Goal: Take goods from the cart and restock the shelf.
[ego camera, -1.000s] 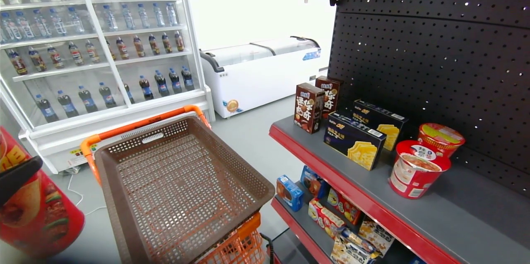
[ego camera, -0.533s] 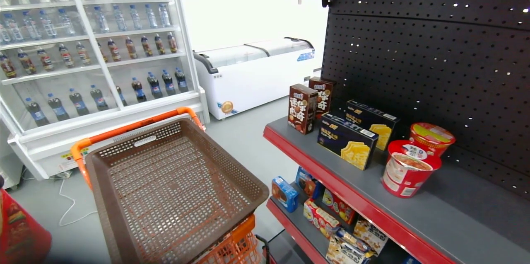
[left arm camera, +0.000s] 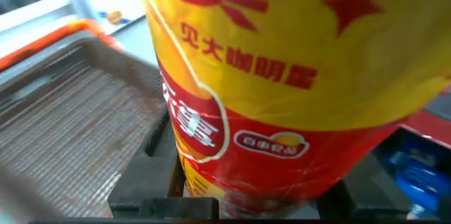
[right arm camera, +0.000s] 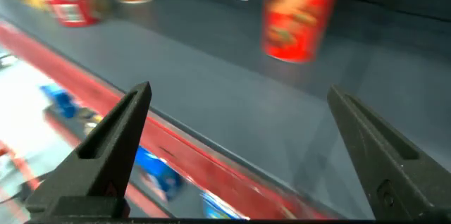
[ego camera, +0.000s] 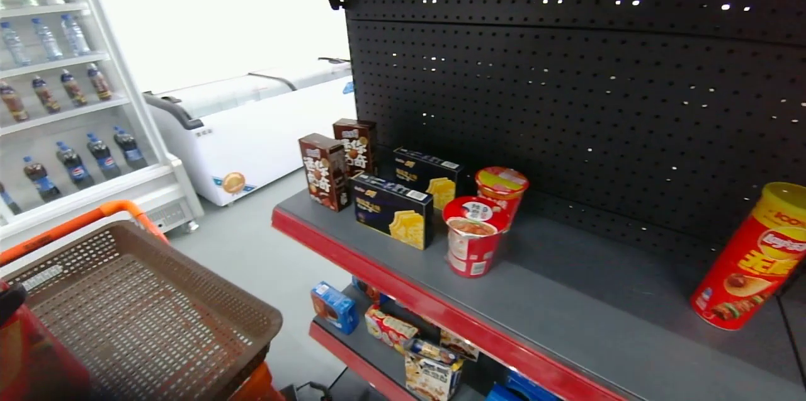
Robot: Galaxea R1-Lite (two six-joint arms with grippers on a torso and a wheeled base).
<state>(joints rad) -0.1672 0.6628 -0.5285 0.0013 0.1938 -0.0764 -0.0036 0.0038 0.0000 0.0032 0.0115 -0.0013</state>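
Shelf [ego camera: 567, 306], grey top deck with a red front edge and black pegboard behind. From the left end it carries two brown chocolate boxes [ego camera: 324, 171], two dark-blue cracker boxes [ego camera: 393, 209] and two red cup noodles [ego camera: 473, 236], each pair one behind the other. Second chip can [ego camera: 749, 259] stands well apart at the right end, with bare deck between it and the cups. Lower shelf has a blue box [ego camera: 334, 306] and mixed snack boxes [ego camera: 434, 372], the back rows hidden under the top deck. Drinks cooler [ego camera: 63, 73] and chest freezer [ego camera: 252, 130] are behind the cart.

Cart [ego camera: 208, 281] is at lower left: brown mesh basket with its bare floor showing and an orange handle [ego camera: 82, 215].

Left hand [left arm camera: 246, 189] is closed around a chip can [left arm camera: 282, 76], red and yellow, beside the cart basket. The can is cut off at the head view's corner, top not visible.

Right hand [right arm camera: 239, 90] is spread wide with nothing in it, at the shelf's front edge, facing the second chip can.
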